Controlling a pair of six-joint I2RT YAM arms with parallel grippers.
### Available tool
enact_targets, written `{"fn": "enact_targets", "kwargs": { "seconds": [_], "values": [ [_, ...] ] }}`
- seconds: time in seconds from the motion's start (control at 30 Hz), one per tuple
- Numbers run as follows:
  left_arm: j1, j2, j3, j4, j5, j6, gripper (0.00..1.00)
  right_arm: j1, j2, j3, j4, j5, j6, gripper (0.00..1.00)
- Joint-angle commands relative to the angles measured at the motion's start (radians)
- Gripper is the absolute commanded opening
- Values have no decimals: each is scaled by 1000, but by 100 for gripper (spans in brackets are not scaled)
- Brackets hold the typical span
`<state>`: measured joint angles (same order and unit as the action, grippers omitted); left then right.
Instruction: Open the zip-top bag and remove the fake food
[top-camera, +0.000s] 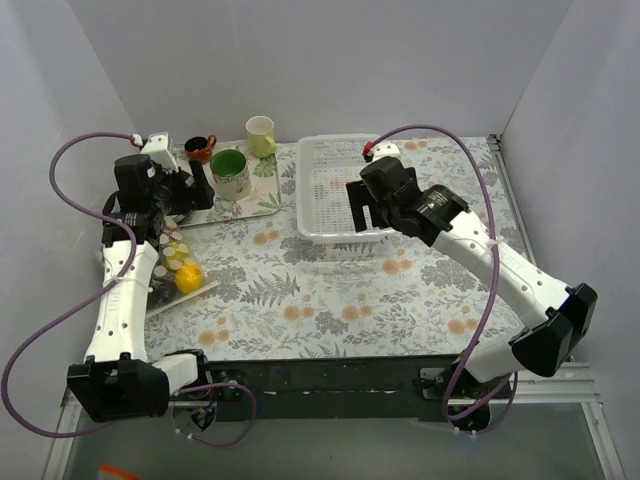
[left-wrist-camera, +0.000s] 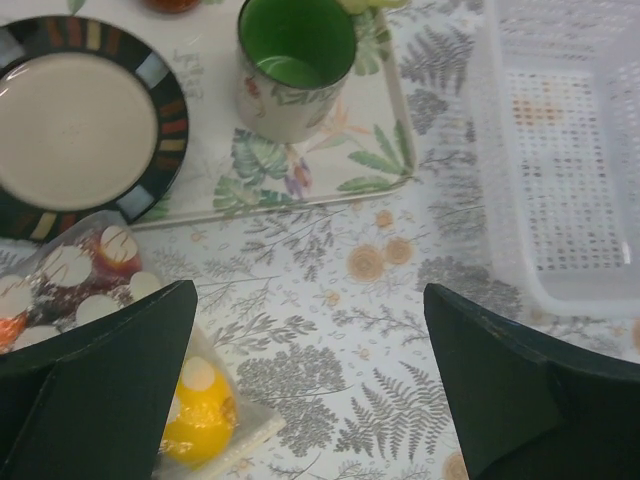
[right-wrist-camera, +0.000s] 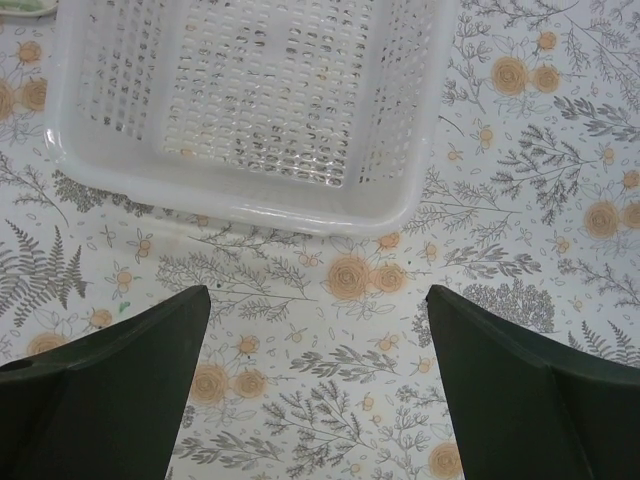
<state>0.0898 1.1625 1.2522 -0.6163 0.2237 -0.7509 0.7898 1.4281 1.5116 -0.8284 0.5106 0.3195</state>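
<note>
Progress: nothing of the task is showing as done.
- The zip-top bag (top-camera: 172, 255) is lying flat at the left edge of the surface (top-camera: 330, 300), just beside the left forearm, with its near-left part hidden under that arm.
- The fake food is sitting inside it. A yellow lemon (left-wrist-camera: 200, 415) is showing through the plastic at the near end, with a red fruit (left-wrist-camera: 115, 262) and darker pieces further up.
- I cannot tell whether the zip is sealed; no view is showing it clearly.
- Everything is left to do: gripping, opening, emptying.

Tools:
- The left tool (left-wrist-camera: 310, 290) is hanging over the bag's right edge, fingers spread wide, holding nothing.
- The right tool (right-wrist-camera: 318, 290) is hovering just in front of the white perforated basket (right-wrist-camera: 230, 205), equally wide and empty.

View differences:
- The top view is giving the layout: the bag well apart from the basket, and the left arm over the bag's left part.
- The left wrist view is showing the polka dots and individual food pieces. It also shows a striped-rim plate (left-wrist-camera: 170, 100) and a green-lined mug (left-wrist-camera: 295, 65) on a leaf-print tray (left-wrist-camera: 300, 190) beyond the bag.
- The right wrist view is showing no bag at all, only the basket and the floral cloth.
</note>
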Motion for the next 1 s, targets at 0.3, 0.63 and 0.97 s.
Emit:
{"fn": "enact_targets", "kwargs": {
  "seconds": [0.3, 0.63, 0.97],
  "values": [
    [318, -61, -163, 124, -164, 163, 98, -18, 225, 67, 262, 89, -145, 98],
    [836, 17, -160, -26, 241, 418, 98, -181, 437, 157, 333, -22, -123, 98],
    [995, -70, -405, -11, 358, 705, 98, -233, 420, 18, 500, -168, -59, 98]
  ]
}}
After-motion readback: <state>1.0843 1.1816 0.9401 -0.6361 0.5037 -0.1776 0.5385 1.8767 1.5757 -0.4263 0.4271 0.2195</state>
